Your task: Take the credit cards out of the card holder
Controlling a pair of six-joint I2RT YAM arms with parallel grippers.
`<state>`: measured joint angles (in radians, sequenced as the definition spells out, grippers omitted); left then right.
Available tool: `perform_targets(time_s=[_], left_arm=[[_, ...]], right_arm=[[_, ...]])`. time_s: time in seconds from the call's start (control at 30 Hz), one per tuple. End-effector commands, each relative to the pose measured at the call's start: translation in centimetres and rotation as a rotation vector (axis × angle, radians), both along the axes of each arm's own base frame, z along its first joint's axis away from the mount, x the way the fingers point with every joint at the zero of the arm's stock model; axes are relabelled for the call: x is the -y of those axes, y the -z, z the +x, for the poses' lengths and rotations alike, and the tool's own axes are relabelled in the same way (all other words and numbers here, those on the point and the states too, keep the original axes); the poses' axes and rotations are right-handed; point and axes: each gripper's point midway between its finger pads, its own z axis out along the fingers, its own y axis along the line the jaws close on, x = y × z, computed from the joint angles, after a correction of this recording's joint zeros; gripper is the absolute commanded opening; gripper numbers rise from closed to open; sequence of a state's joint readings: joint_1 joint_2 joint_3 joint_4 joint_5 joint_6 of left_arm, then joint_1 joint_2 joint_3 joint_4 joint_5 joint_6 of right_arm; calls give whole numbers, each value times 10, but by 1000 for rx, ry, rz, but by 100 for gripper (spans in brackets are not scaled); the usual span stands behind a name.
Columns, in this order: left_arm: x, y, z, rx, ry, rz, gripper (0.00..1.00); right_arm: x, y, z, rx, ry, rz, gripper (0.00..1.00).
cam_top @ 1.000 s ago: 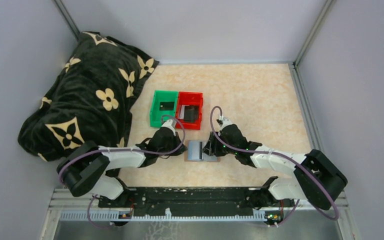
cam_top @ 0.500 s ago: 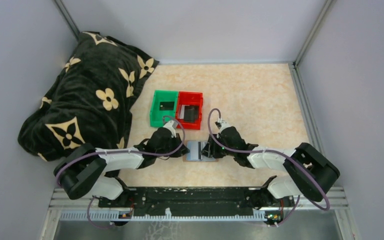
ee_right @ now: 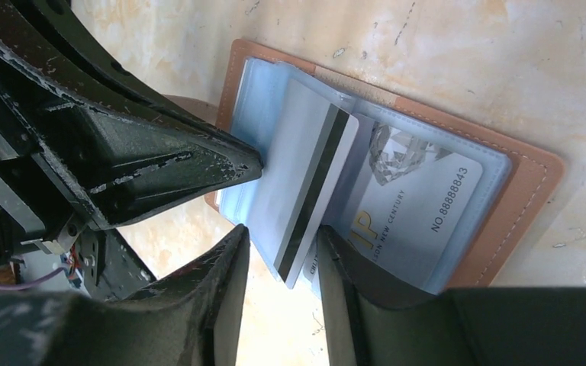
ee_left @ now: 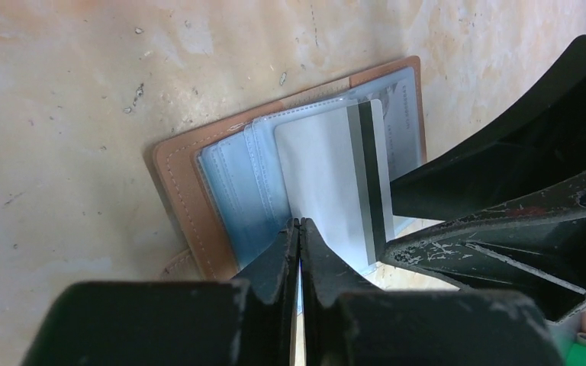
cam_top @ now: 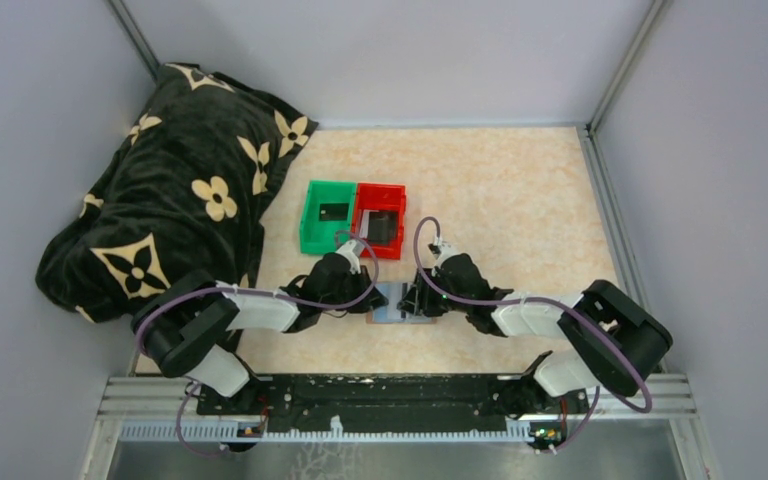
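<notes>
Card (ee_right: pixel 290 175) crosswise on open card holder (ee_right: pixel 530 191)

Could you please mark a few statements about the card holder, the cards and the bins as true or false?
1. The card holder lies open on the table. True.
2. A white card with a dark stripe sticks out of it. True.
3. The left gripper has its fingers spread wide. False: they are closed together, pinching the white card's edge.
4. In the top view, the green bin stands right of the red bin. False: it stands left of it.
5. A printed card reading NO.88888843 sits in a clear pocket. True.
</notes>
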<state>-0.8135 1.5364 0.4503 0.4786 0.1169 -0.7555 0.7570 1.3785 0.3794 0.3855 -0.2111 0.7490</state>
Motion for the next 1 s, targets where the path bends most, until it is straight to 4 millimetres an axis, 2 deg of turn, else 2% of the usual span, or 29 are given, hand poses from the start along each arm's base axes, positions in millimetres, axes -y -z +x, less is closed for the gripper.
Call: perform_targets(time_s=[0.0, 0.03, 0.13, 0.4, 0.77, 0.87, 0.97], left_arm=[[-11, 25, -10, -57, -1, 79, 8], [-12, 26, -10, -56, -2, 82, 8], [-13, 27, -9, -57, -8, 91, 8], [-14, 36, -13, -83, -3, 102, 7], [-16, 29, -11, -58, -11, 101, 8], [-18, 21, -7, -26, -11, 106, 14], [-17, 2, -3, 36, -11, 78, 34]], right_arm=[[-3, -2, 0, 12, 0, 25, 36], [-2, -3, 0, 14, 1, 27, 30], [-1, -6, 2, 18, 11, 27, 21], [8, -11, 5, 33, 34, 6, 2], [40, -25, 20, 79, 116, -20, 0], [48, -34, 25, 114, 128, -37, 0], [51, -49, 28, 150, 130, -42, 0]])
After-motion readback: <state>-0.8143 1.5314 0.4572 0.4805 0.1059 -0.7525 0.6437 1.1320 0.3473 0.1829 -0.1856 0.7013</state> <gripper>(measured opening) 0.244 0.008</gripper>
